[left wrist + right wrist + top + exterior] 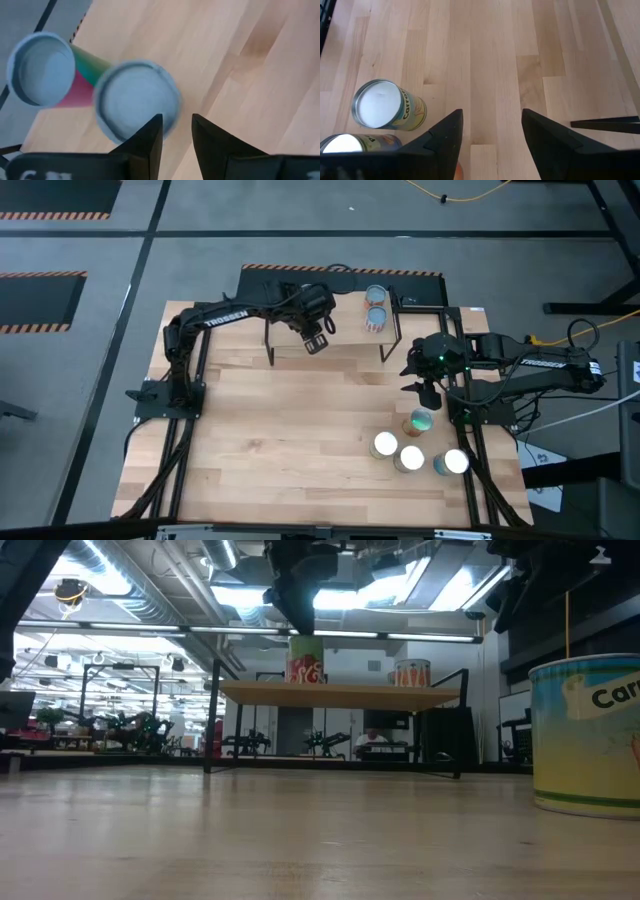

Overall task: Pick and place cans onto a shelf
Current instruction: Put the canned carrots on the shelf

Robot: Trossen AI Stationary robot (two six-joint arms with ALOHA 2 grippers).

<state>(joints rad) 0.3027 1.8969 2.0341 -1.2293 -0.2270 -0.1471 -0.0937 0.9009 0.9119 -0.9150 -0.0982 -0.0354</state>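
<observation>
Left hand hovers empty above the shelf.

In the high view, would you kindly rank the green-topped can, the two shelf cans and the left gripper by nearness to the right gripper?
From the right gripper, which hangs open over the table's right side:
1. Green-topped can, just beside it on the table.
2. Shelf cans, at the back on the shelf.
3. Left gripper, farthest, over the shelf's left part.
</observation>
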